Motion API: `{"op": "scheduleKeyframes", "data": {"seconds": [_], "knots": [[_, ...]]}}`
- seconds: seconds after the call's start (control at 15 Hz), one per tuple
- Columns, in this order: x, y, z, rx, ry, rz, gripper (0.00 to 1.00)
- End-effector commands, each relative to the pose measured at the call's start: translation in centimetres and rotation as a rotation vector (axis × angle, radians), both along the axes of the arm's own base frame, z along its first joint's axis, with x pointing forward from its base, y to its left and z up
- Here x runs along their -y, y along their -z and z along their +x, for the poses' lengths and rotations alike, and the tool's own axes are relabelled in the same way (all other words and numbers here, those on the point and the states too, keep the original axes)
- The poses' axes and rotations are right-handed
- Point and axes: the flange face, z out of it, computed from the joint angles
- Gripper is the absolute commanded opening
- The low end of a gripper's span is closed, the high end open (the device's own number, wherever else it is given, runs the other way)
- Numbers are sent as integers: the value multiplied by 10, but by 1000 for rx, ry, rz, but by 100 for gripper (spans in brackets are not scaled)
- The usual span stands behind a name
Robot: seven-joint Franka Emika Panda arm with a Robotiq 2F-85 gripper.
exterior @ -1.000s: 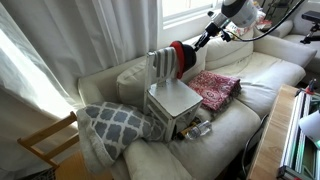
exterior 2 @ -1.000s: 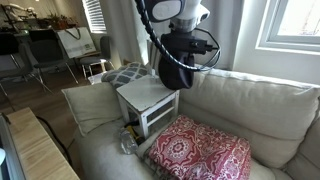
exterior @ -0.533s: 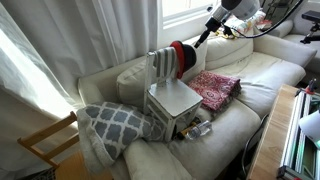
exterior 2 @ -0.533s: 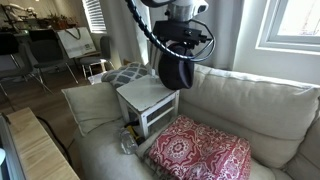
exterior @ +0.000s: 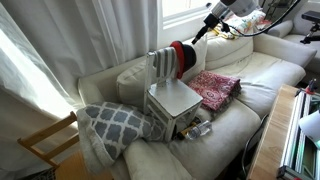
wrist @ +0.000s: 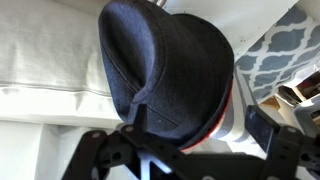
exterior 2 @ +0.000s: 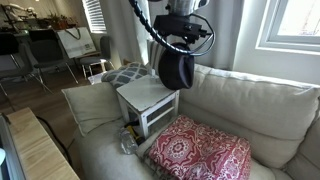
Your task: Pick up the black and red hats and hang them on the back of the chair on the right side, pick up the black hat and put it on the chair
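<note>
Black hat (exterior 2: 176,70) hangs at the top of the chair (exterior 2: 148,102) back. It stands on edge with its long axis vertical. The creased crown points at the wrist camera (wrist: 165,70).

Red hat (exterior: 177,56) sits between it and the slats. In the wrist view we only see its rim (wrist: 227,112), a thin arc at the black hat's lower right.

Fingers (wrist: 100,152) are spread wide with nothing between them. They sit near the hat at the end of the arm (exterior: 222,9). In an exterior view they're black on black against the hat, so we can't tell whether there's a gap.

The chair stands on the sofa (exterior 2: 255,100). The pink-red cloth (exterior 2: 200,150) lies just beside its legs, and the patterned pillow (exterior: 115,122) is on the other side. There's small clutter (exterior: 196,127) under and beside the seat, including a clear plastic bottle.

A wood chair (exterior: 45,140) is on the floor, cut off by the frame edge. The curtain (exterior: 40,60) hangs behind the sofa.

The wrist view hides most of the chair behind the hat.
</note>
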Motion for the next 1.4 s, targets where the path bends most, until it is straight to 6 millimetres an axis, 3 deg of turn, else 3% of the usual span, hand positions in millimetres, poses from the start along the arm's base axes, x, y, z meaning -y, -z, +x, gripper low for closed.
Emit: {"op": "scheduleKeyframes", "data": {"seconds": [0.0, 0.93, 1.07, 1.2, 1.33], "knots": [[-3, -13, 8, 28, 13, 65, 100], [-31, 6, 34, 123, -34, 142, 97], [-33, 10, 36, 141, -35, 134, 91], [-32, 12, 38, 163, -32, 118, 69], [-30, 14, 38, 175, -24, 116, 63]]}}
